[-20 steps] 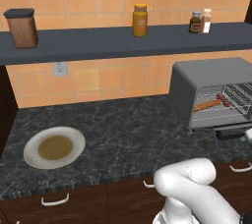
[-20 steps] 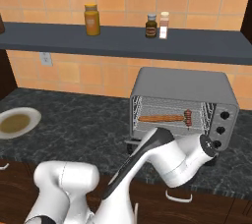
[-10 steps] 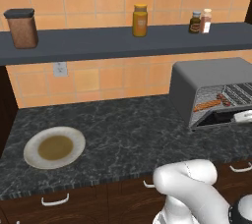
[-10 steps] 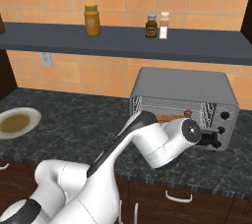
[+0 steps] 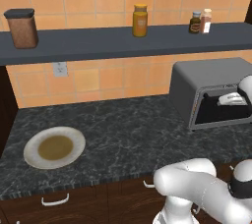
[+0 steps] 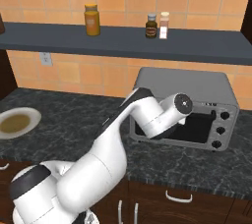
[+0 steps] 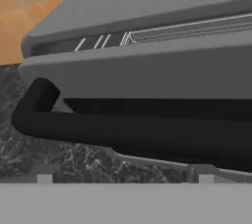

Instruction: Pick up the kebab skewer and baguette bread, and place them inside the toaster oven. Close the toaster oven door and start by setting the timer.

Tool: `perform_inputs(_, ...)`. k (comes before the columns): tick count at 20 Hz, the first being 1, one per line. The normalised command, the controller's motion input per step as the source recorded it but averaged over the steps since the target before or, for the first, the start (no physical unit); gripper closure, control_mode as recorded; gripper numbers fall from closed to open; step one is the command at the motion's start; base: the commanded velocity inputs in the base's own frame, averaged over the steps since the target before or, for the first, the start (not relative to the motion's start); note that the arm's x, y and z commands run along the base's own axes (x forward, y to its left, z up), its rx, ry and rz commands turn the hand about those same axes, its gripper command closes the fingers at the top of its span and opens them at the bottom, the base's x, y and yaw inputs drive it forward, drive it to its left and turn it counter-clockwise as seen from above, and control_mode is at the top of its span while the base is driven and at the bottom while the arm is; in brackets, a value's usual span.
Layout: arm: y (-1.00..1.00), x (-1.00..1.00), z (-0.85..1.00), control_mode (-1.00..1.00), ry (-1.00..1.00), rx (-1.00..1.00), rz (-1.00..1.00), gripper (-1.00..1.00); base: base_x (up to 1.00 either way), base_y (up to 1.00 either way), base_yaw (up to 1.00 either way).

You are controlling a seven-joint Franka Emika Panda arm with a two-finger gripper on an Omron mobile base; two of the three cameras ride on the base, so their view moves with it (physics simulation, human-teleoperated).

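1. No readable writing anywhere: jar labels on the shelf too small to make out, and only a tiny unreadable strip of marks above the oven knobs.
2. On the shelf: brown canister at far left, orange jar mid, dark bottle and pale shaker side by side toward the right.
3. Sits on the dark marbled tabletop at the right end, against the orange tiled wall.
4. Door looks shut or very nearly so in the right base view; dark glass, inside too dark to tell skewer or baguette.
5. Up close in the hand view: black bar handle running across, grey door frame just above it, wire rack lines through a slit at the top.
6. Pincer spread wide, gripping nothing, tips just below the handle; touching or not, can't tell.
7. White arm crossing in front of the oven's left half, blocking part of the door in the right base view.
8. Plate with a brownish centre well off to the left on the tabletop, wall outlet above it.
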Motion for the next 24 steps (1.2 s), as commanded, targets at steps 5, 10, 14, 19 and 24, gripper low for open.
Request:
perform_inputs(5,0.07,0.56,0.0,-1.0,0.0,0.0,0.0,-1.0,0.0,0.0,0.0)
perform_inputs(10,0.0,0.29,0.0,-1.0,0.0,0.0,0.0,-1.0,0.0,0.0,0.0)
perform_inputs(14,0.0,-0.09,0.0,-1.0,0.0,-0.04,0.0,-1.0,0.0,0.0,0.0)
perform_inputs(19,-0.13,-0.43,0.05,-1.0,0.0,-0.04,0.0,-1.0,0.0,0.0,0.0)
perform_inputs(24,-0.3,-0.69,0.01,-1.0,0.0,-0.04,0.0,-1.0,0.0,0.0,0.0)
